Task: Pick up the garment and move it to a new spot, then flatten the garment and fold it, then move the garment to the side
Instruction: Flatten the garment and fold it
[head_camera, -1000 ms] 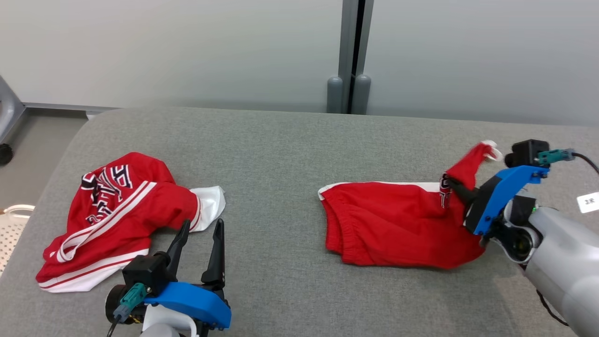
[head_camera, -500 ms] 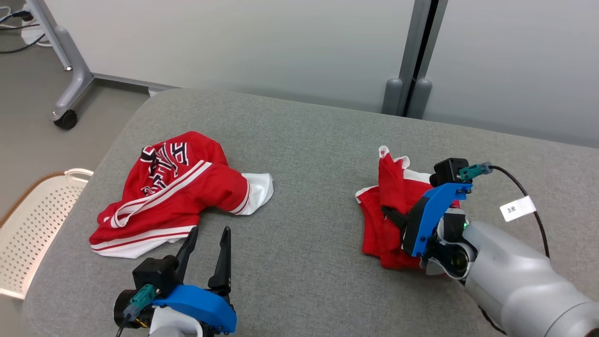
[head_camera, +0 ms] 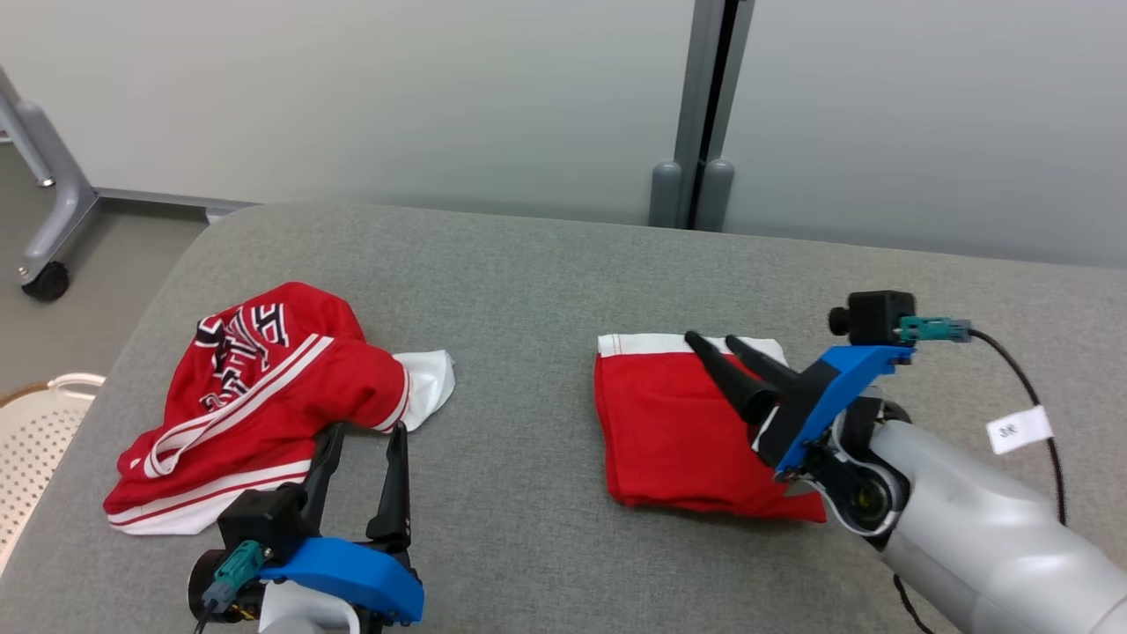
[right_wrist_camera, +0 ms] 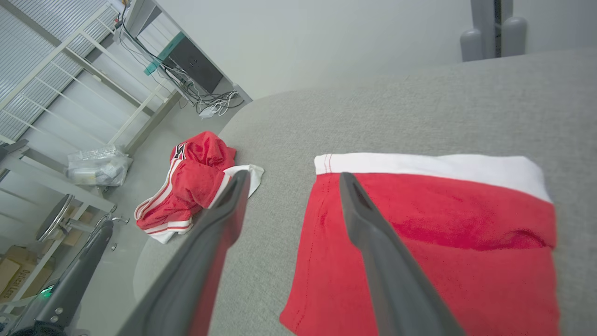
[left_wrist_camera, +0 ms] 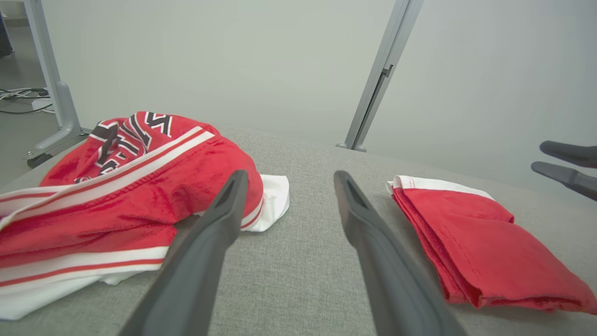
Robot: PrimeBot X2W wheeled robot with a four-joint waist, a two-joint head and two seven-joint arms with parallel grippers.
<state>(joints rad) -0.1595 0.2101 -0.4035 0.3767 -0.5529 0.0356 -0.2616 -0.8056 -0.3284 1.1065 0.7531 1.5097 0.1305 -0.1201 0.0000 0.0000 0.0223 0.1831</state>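
Red garment [head_camera: 669, 440] beneath right hand [head_camera: 711, 340]

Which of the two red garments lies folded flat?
The plain red one with the white band, under the right claw. The other garment, with black lettering and white stripes, lies crumpled on the robot's left.

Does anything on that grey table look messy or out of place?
Yes. The striped red jersey on the robot's left lies crumpled in a heap with a white piece poking out, while the folded red garment on the right sits neat and flat.
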